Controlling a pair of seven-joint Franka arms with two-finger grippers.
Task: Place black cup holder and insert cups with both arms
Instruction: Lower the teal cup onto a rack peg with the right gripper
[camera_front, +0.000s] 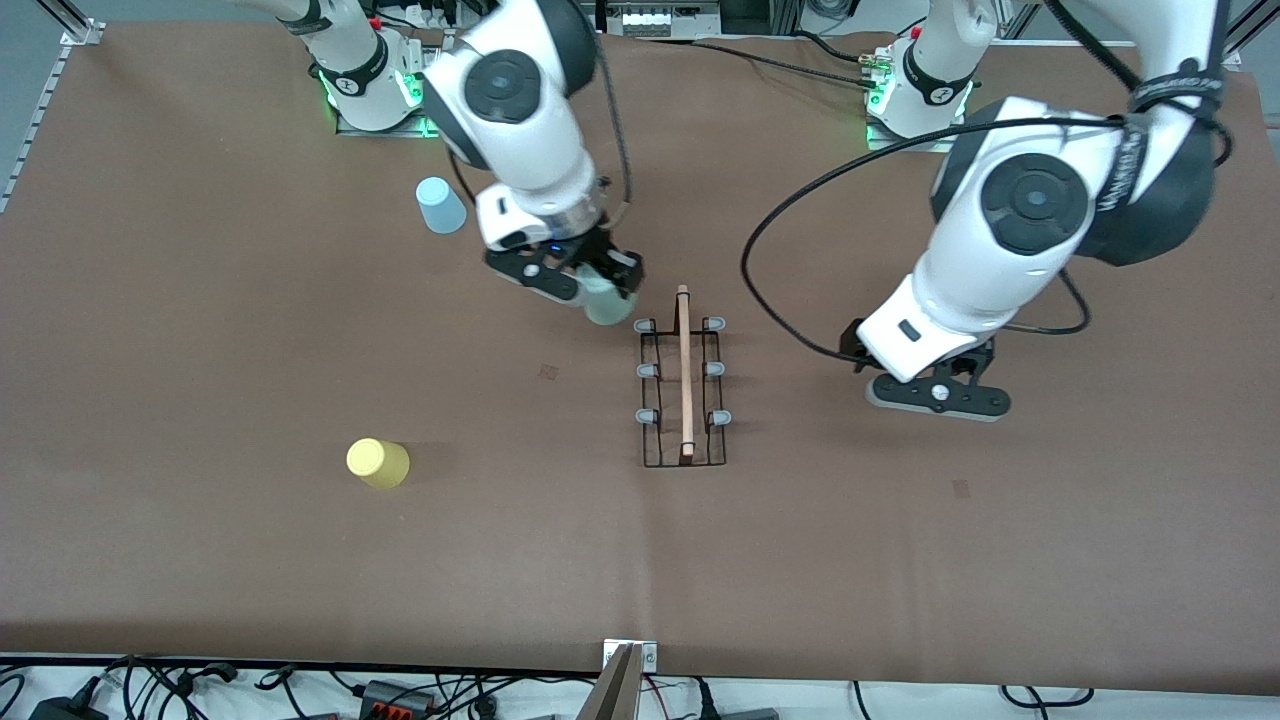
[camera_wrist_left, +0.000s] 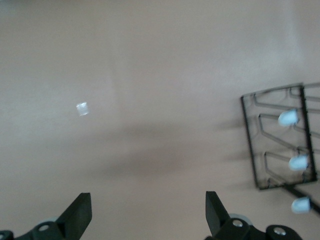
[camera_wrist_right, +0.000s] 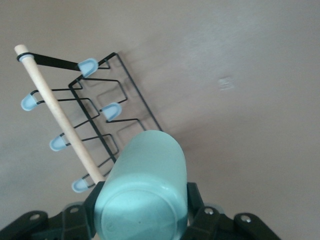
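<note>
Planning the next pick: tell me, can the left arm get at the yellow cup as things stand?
Probably not easily: the yellow cup sits toward the right arm's end, past the black cup holder; the left gripper is open.

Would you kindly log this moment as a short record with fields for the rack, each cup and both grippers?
Rack: black cup holder stands on the table, wooden rod on top, all six pegs bare
Grey-green cup: held by the right gripper, beside the rack's end farthest from the front camera
Yellow cup: on the table toward the right arm's end
Light blue cup: on the table near the right arm's base
Left gripper: open, empty, over bare table beside the rack
Cups placed: none yet
</note>
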